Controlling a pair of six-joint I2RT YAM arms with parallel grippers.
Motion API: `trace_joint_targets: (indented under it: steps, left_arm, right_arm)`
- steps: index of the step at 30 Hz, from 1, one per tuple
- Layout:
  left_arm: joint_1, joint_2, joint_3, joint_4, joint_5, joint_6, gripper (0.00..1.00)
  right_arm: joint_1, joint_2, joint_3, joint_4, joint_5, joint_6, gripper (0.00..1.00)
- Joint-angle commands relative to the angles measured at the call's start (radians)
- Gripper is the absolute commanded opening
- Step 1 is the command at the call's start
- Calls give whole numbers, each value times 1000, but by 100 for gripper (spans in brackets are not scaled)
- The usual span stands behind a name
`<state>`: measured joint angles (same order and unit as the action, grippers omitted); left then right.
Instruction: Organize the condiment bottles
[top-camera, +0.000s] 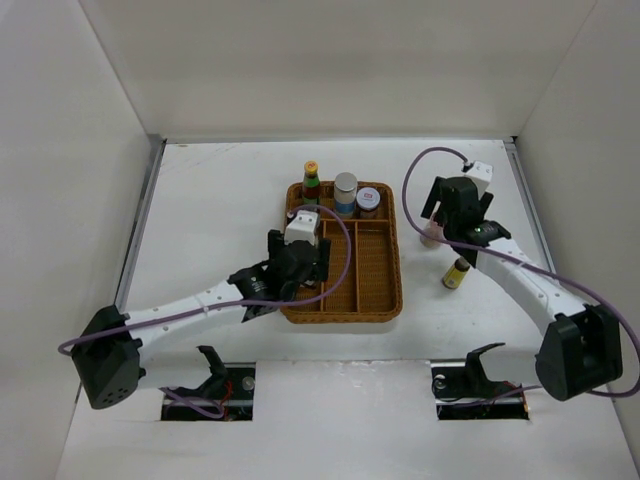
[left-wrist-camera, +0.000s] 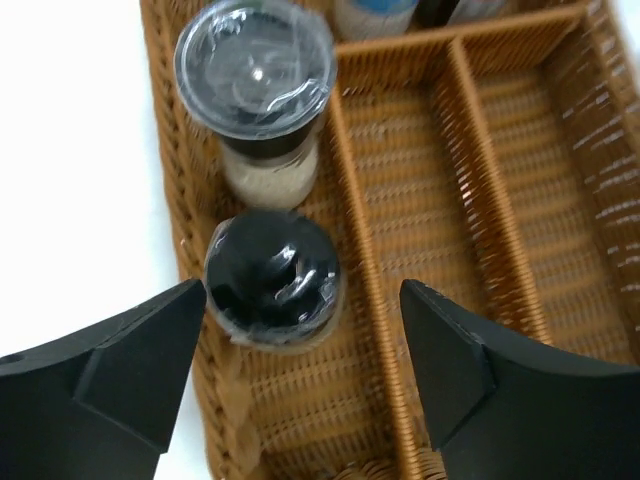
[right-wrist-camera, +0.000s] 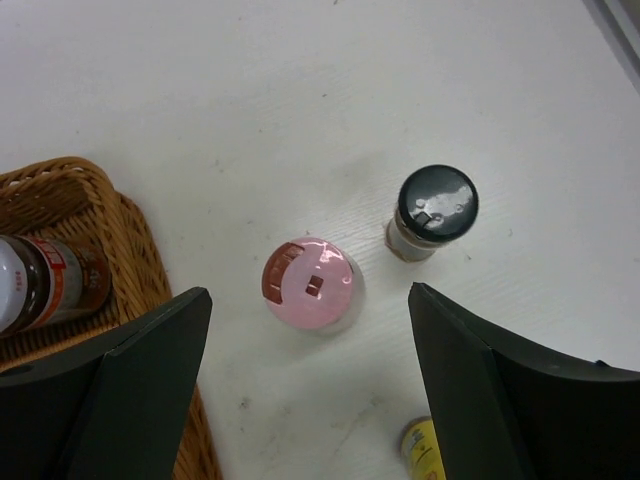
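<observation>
White tabletop (top-camera: 220, 200), boxed in by pale panels on three sides, carries a brown wicker tray (top-camera: 375, 270) at the middle of the top view. Along the tray's upper end three of the condiment bottles stand in a row. A green-and-red bottle (top-camera: 311, 182) with a yellow cap is at the upper left corner, a white bottle with a blue band (top-camera: 345, 194) is beside it, and a white-lidded jar (top-camera: 368, 203) is to the right of that. The left arm reaches over the tray's left-hand compartment. In its wrist view the left gripper (left-wrist-camera: 302, 305) has its fingers (left-wrist-camera: 140, 360) spread wide on either side of a black-lidded shaker (left-wrist-camera: 273, 280). There is a clear gap on the frame's right side, and they grip nothing. A second black-lidded shaker (left-wrist-camera: 255, 70), holding white grains, stands just above the first in the same compartment, the two nearly touching. The right arm hovers over bare table toward the upper right of the top view, beside the tray. Its wrist view shows the right gripper (right-wrist-camera: 310, 300) wide open and empty. A pink-capped shaker (right-wrist-camera: 310, 283) stands upright on the table between and below the fingers (right-wrist-camera: 130, 390), and a brown shaker with a black lid (right-wrist-camera: 432, 210) stands near it toward the upper right. A small yellow bottle (top-camera: 456, 272) stands on the table right of the tray, below that gripper in the top view.
</observation>
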<state>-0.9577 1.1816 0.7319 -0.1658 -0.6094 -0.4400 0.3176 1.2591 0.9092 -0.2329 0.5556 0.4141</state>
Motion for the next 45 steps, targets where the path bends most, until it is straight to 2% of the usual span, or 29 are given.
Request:
trace_joint_targets:
  steps: [1, 5, 15, 18, 23, 25, 32, 41, 45]
  left_arm:
    - [-11, -56, -26, 121, -6, 14, 81]
    - [-9, -103, -43, 140, -6, 14, 86]
    - [-22, -250, -101, 253, -6, 21, 87]
    - [-28, -266, -114, 275, -10, 27, 87]
    - [-37, -283, -137, 310, -18, 30, 86]
    - [-39, -292, -143, 315, -20, 32, 86]
    - [-37, -364, -176, 382, -33, 52, 86]
    - [-37, -405, -224, 492, -36, 60, 88]
    - [-46, -422, -213, 509, -44, 49, 89]
  right_arm:
    - [-12, 49, 62, -6, -60, -20, 85]
    - [-18, 106, 79, -9, -83, -20, 82]
    - [-35, 190, 83, 1, -75, -17, 76]
    - [-39, 210, 88, 10, -75, -14, 68]
    - [-48, 211, 97, 24, -68, -11, 46]
    - [-47, 182, 92, 50, -45, -14, 42]
    - [10, 4, 121, 103, -16, -34, 41]
    - [250, -124, 117, 55, -8, 3, 41]
    - [320, -164, 109, 49, 20, 35, 41]
